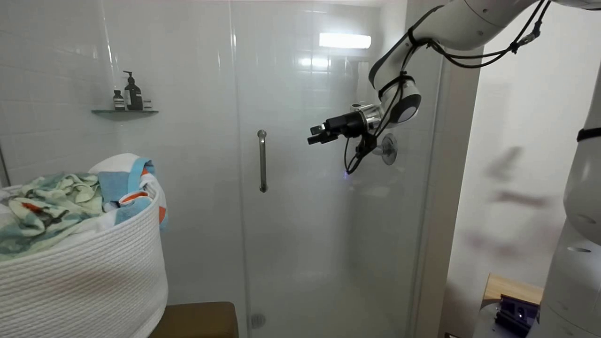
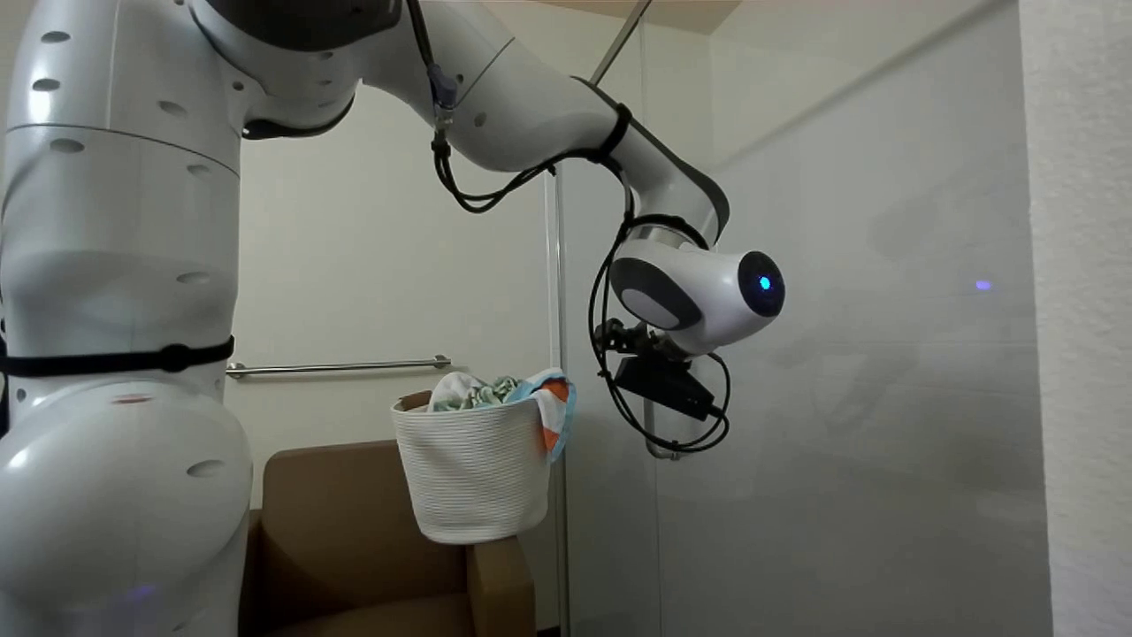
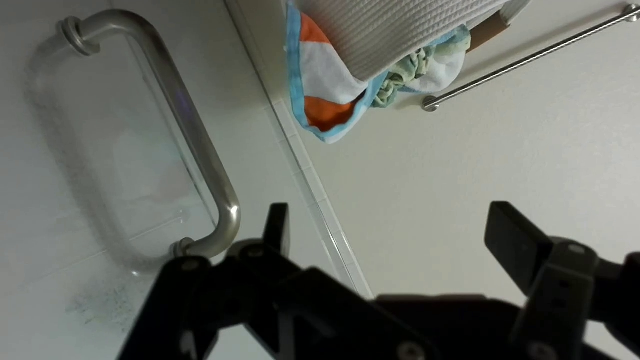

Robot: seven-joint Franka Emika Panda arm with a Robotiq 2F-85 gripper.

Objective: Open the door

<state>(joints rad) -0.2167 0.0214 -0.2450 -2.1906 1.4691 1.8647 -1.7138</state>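
White links of your arm arch down to a wrist turned along the glass door. Your end effector holds its fingers apart; the door's bar handle stands near, clear of them, leftward in the wrist view.

Silver handle, black end effector, white basket, towel in orange, white, blue.

One door, two bottles
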